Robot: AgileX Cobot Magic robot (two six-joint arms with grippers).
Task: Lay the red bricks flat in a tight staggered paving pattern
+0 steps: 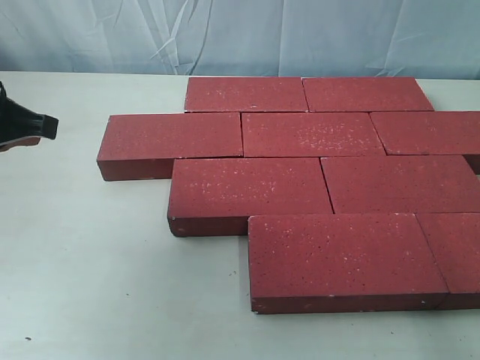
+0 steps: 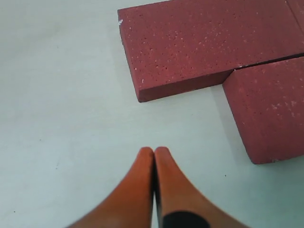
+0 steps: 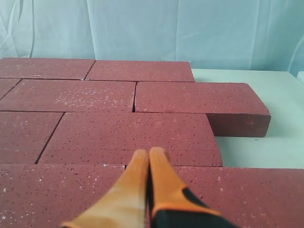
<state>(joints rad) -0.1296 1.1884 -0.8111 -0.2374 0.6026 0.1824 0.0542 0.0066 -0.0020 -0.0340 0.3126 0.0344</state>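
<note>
Nine red bricks [image 1: 311,135] near closed left jaws.

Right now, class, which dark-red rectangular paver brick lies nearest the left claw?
The dark-red brick ending the second row from the back on the left; it juts farthest toward the left claw, past every other row.

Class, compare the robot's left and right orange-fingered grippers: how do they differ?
The left gripper hangs over bare white table beside the dark-red rectangular bricks; the right gripper hangs over the bricks themselves. The left gripper looks redder orange, the right gripper yellower. Both are shut, holding nothing.
</note>
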